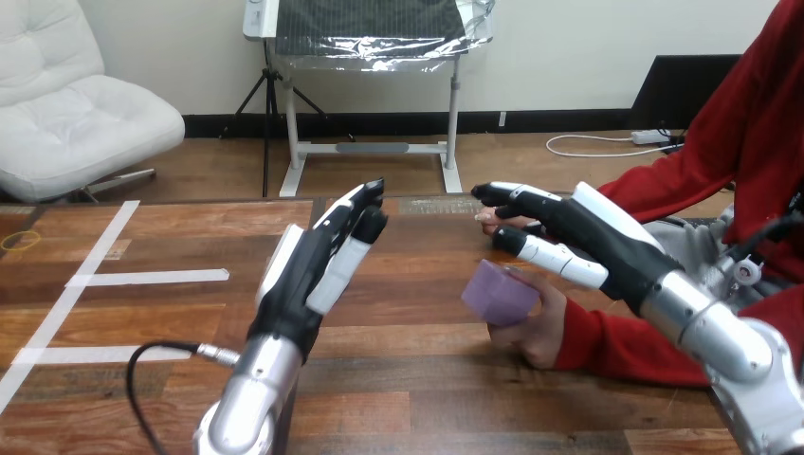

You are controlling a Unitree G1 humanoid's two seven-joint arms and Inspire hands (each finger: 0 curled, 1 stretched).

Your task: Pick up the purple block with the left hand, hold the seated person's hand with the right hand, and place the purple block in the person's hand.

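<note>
Block (500, 292) lies in the person's hand (533, 332), right of my open, empty left hand (299, 275); my right hand (607, 242) rests straight-fingered over it.

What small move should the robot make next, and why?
Probably draw the left hand back toward the robot: its fingers are straight and hold nothing, while the block already lies in the person's hand, with the right hand over it.
</note>
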